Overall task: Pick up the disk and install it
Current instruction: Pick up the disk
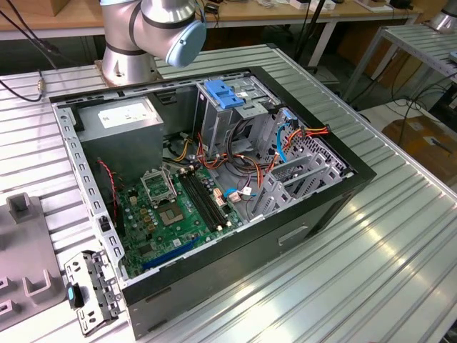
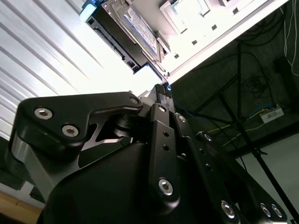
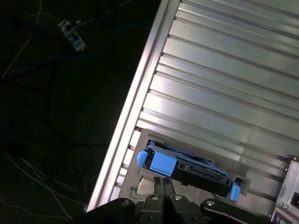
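Observation:
The disk lies flat in a grey holder on the ribbed metal table, close to the table's edge, with blue plastic rails at both ends. The second wrist view shows the disk's labelled silver face. My gripper hangs a short way off the disk, its two thin black fingers pressed together with nothing between them. In the second wrist view the gripper tips point toward the disk across a gap.
In the exterior view an open computer case lies on the table, holding a green motherboard, a grey power supply and a metal drive cage with a blue latch. The table edge drops to dark floor with cables.

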You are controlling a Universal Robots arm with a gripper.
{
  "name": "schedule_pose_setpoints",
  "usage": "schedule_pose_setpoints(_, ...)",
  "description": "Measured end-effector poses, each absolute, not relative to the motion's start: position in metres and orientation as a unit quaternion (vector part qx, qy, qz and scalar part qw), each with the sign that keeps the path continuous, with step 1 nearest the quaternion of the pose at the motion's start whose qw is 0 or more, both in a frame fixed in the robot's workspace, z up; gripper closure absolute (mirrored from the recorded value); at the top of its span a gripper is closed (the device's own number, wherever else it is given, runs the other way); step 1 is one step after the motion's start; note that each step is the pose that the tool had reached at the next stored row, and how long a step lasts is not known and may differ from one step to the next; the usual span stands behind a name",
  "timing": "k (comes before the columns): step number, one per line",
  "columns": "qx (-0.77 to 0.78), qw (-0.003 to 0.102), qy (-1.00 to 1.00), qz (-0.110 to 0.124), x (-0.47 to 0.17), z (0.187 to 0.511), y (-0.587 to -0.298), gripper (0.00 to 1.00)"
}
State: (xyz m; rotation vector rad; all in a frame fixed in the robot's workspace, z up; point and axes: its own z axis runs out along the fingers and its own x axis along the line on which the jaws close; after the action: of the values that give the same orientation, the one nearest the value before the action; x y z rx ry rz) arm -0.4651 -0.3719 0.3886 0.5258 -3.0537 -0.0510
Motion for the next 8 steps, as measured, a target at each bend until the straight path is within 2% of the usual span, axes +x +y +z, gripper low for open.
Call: schedule_pose_setpoints(8, 0.193, 0.022, -0.981, -0.016, -0.4651, 0.3886, -0.3719, 0.89)
